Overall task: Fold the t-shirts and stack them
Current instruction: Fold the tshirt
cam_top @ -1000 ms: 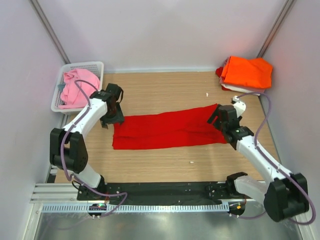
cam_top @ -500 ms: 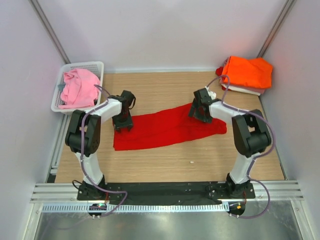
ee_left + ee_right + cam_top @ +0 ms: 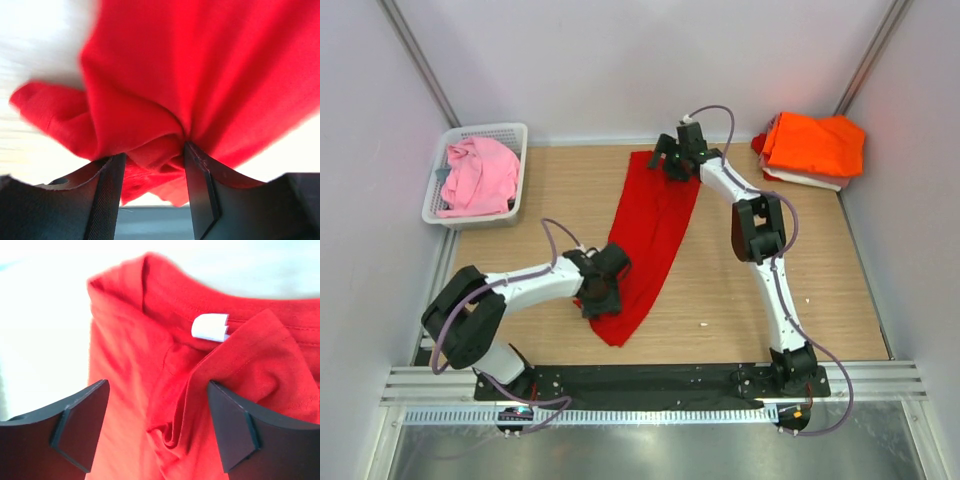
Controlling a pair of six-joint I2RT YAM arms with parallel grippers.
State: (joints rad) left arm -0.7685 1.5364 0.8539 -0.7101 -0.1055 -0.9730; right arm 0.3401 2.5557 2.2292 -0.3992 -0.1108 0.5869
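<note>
The bright red t-shirt [image 3: 652, 225] lies as a long folded strip, running from the far middle of the table to the near middle. My left gripper [image 3: 603, 290] sits at its near end. In the left wrist view the left gripper [image 3: 152, 160] is shut on a bunched fold of the red t-shirt [image 3: 200, 75]. My right gripper [image 3: 672, 158] hovers at the strip's far end. The right wrist view shows the right gripper [image 3: 157, 385] open, its jaws wide apart over the collar and its white label [image 3: 210, 326].
A folded orange t-shirt [image 3: 815, 143] tops a stack at the far right corner, with a white one [image 3: 812, 181] under it. A white basket [image 3: 485, 130] at the far left holds a crumpled pink t-shirt [image 3: 478, 175]. Walls close in on three sides.
The red t-shirt has swung from lying left-to-right to lying far-to-near. My left gripper dragged its end toward the near middle. My right gripper moved to the far middle.
</note>
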